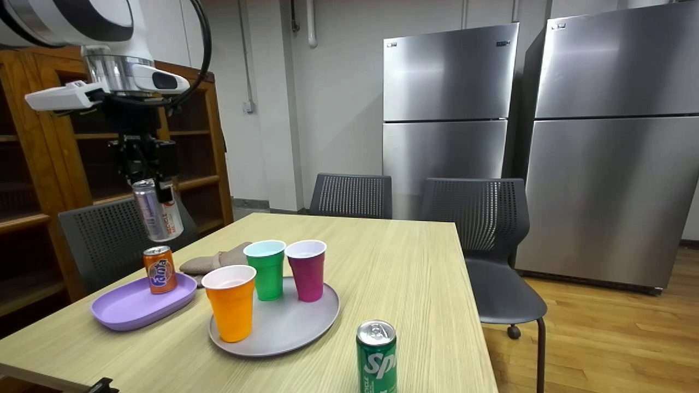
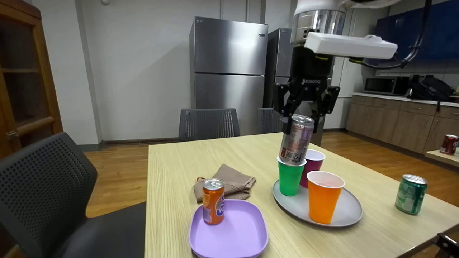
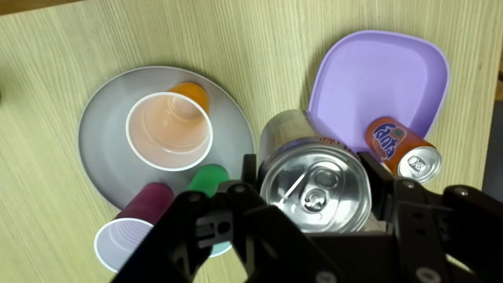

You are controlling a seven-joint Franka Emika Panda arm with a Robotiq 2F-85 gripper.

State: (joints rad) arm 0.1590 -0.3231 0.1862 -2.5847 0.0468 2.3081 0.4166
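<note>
A silver soda can (image 2: pixel 297 145) hangs in the air, slightly tilted, with my gripper (image 2: pixel 301 126) shut around its upper part. The wrist view shows the can's lid (image 3: pixel 316 192) between the two black fingers. Beneath and beside it, a lilac tray (image 2: pixel 233 233) lies on the table, bearing an upright orange Fanta can (image 2: pixel 213 204). Standing on a round grey plate (image 1: pixel 289 333) are three cups: an orange cup (image 1: pixel 231 308), a green cup (image 1: pixel 267 275) and a magenta cup (image 1: pixel 307 273). In the wrist view my gripper partly covers the green cup.
Behind the lilac tray lies a folded brown cloth (image 2: pixel 229 182). A green Sprite can (image 1: pixel 377 357) stands on the table, apart from the plate. Dark chairs (image 1: pixel 352 196) surround the table, and a wooden cabinet (image 1: pixel 52 164) rises behind the arm.
</note>
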